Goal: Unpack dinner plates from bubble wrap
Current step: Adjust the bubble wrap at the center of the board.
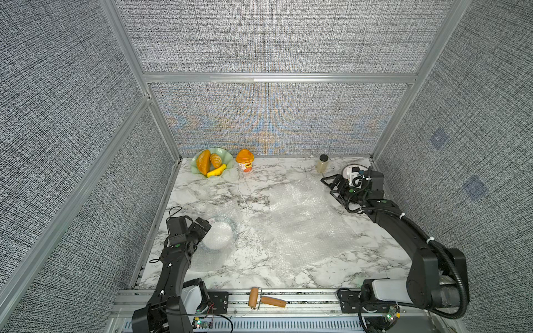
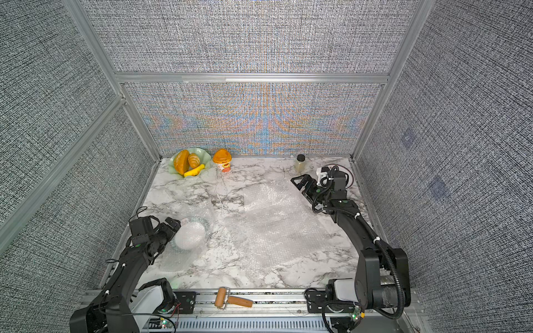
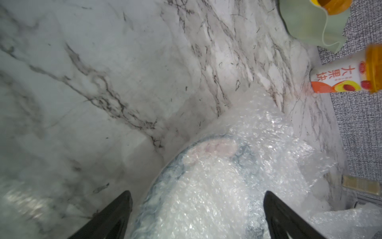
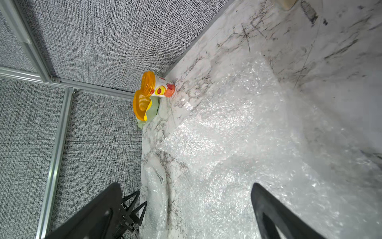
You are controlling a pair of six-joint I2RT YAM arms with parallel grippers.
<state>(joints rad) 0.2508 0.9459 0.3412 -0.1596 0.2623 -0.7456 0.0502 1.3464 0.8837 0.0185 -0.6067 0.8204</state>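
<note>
1. Left jaws: spread wide, holding nothing, poised over the edge of the plate [image 1: 220, 238], which lies under wrap [image 3: 217, 196] at the left of the table [image 1: 202, 187]. I judge a careless close pinches rim and film together and drags or tips the plate.
2. Centre: loose sheets [image 1: 300, 225], flat and slick, liable to snag.
3. Right jaws: wide, empty, above the sheets' far edge. Second plate [image 1: 346, 170] sits just behind that wrist; swinging back, I could clip it.

orange-lidded cup [image 3: 334, 77], label reads 大果块

marble table [image 1: 207, 190], bubble wrap [image 1: 302, 225], cup [image 1: 245, 165], maybe jar [image 1: 322, 165]
</note>
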